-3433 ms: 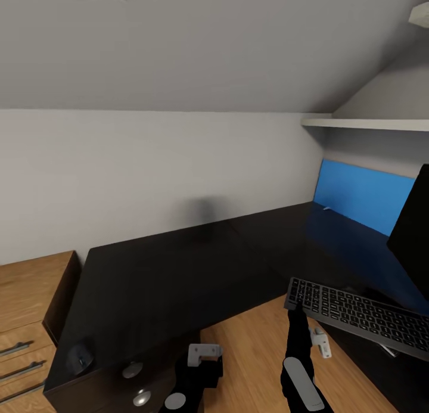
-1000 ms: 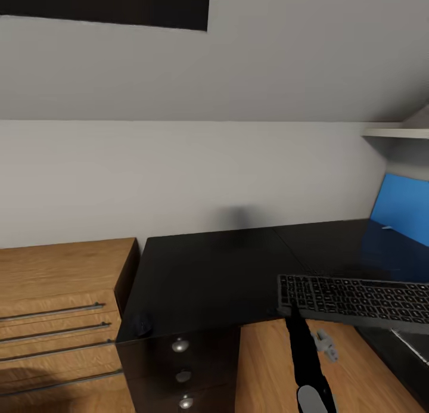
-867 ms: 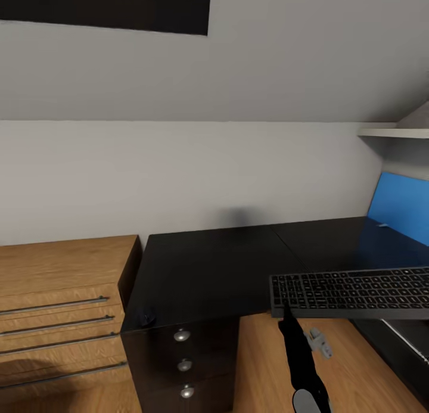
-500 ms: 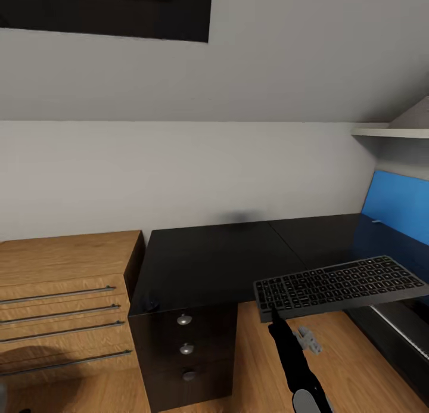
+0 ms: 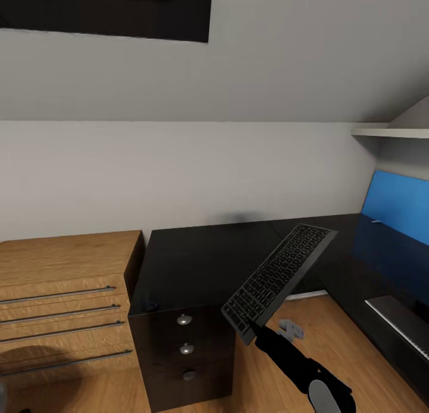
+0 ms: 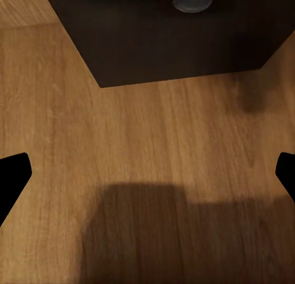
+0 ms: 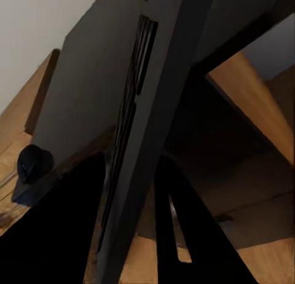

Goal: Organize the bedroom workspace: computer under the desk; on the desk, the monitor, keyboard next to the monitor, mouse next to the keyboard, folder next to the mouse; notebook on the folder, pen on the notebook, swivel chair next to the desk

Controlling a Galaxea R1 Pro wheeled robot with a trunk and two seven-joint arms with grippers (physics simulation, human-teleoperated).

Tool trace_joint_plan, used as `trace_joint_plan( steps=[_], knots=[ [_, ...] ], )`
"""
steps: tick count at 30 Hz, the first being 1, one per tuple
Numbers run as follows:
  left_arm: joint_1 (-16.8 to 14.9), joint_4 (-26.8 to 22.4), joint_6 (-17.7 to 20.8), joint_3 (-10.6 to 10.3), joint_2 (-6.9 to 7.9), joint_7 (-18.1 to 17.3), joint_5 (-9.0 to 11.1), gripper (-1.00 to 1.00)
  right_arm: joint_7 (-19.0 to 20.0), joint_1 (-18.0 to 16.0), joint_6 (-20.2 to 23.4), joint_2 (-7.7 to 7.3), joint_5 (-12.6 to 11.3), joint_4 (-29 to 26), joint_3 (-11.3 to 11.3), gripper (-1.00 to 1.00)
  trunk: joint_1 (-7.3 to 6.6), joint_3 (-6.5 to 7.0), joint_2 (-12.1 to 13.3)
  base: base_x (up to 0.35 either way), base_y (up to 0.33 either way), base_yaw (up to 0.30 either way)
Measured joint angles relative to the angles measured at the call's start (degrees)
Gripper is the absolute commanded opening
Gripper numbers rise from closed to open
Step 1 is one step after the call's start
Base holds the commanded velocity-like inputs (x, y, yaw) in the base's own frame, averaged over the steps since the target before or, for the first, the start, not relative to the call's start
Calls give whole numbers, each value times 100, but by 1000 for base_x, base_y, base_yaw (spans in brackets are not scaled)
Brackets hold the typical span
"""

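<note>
So the right claw (image 5: 253, 328) has the keyboard (image 5: 279, 272) pinched by its near corner — in the right wrist view the dark fingers (image 7: 169, 228) sit either side of the board's edge (image 7: 144, 149), so it's clamped shut on it. The board isn't flat at all: it's tilted up and its long axis runs from that near-left corner away to the far right, hanging over the front edge of the black bench (image 5: 202, 258) with the far end above the top and the held end out over the wooden floor (image 5: 280, 365).

That's the thing the next bit hinges on, I reckon. The bare bench top lies beyond and below the board, so it wants levelling out and carrying further in before it goes down.

The mouse (image 5: 150, 304) is sitting at the bench's near-left corner, just above the drawer unit (image 5: 186, 356) with the round knobs — well left of the board. The right wrist view shows it too (image 7: 34, 164), off to the side of the board and apart from it. A blue panel (image 5: 398, 213) stands at the far right, and there's a wooden chest (image 5: 59, 300) to the left of the bench.

Left claw (image 6: 147, 173) is down low facing the floor, its tips spread wide at either edge of that view — open, nothing in it. So the right arm is the one doing this.
</note>
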Motion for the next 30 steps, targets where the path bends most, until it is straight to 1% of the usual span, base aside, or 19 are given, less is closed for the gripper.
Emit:
trace_joint_plan(
  steps=[3, 5, 6, 8, 10, 11, 12, 13, 14, 16, 17, 18, 21, 23, 26, 28, 30],
  knots=[
    [0, 1, 0, 0, 0, 0, 0, 100, 11, -2, 229, -41, 97, -87, -3, -100, 0, 0, 0, 0, 0, 0],
    [0, 1, 0, 0, 0, 0, 0, 100, 71, -3, 337, -101, 107, -108, 0, -100, 0, 0, 0, 0, 0, 0],
    [0, 1, 0, 0, 0, 0, 0, 100, 169, -2, 443, -148, 101, -116, 6, -100, 0, 0, 0, 0, 0, 0],
    [0, 2, 0, -1, 0, 0, 0, 100, 564, -2, 781, -204, 77, -129, -1, -100, 0, 0, 0, 0, 0, 0],
    [-1, 2, 0, -1, 0, 0, 0, 100, 1088, -1, 1285, -249, 77, -136, -31, -100, 0, 0, 0, 0, 0, 0],
    [0, 2, 0, 0, 0, 0, 0, 100, 1228, -2, 1426, -264, 101, -137, -46, -100, 0, 0, 0, 0, 0, 0],
    [-1, 2, 0, -1, 0, 0, 0, 100, 1631, -1, 1813, -320, 89, -139, -90, -100, 0, 0, 0, 0, 0, 0],
    [0, 3, 0, 0, 0, 0, 0, 100, 1773, -2, 1936, -340, 99, -140, -109, -100, 0, 0, 0, 0, 0, 0],
    [0, 12, 0, 0, 0, 0, 0, 100, 2034, -2, 2120, -368, 76, -141, -147, -100, 0, 0, 0, 0, 0, 0],
    [0, 45, 0, -1, -3, 0, 0, 100, 2498, -3, 2334, -399, 48, -142, -264, -100, 0, 0, 0, 0, 0, 0],
    [0, 66, 0, -3, -6, 0, 0, 100, 2795, -4, 2441, -413, -108, -140, -388, -100, 0, 0, 0, 0, 0, 0],
    [0, 71, 0, -5, -7, 0, 0, 100, 2898, -3, 2459, -421, -194, -134, -430, -100, 0, 0, 0, 0, 0, 0],
    [0, 78, 0, -7, -8, 0, 0, 100, 3117, -3, 2508, -458, -712, -123, -474, -100, 0, 0, 0, 0, 0, 0],
    [0, 80, 0, -6, -9, 0, 0, 100, 3278, -3, 2523, -548, -980, -102, -477, -100, 0, 0, 0, 0, 0, 0],
    [0, 82, 0, -7, -9, 0, 0, 100, 3449, -2, 2592, -621, -1099, -52, -469, -100, 0, 0, 0, 0, 0, 0],
    [0, 81, 0, -8, -9, 0, 0, 100, 3527, -2, 2780, -643, -1178, -19, -472, -100, 0, 0, 0, 0, 0, 0],
    [0, 82, 0, -6, -9, 0, 0, 100, 3555, -2, 2872, -650, -1225, -7, -477, -100, 0, 0, 0, 0, 0, 0]
  ],
)
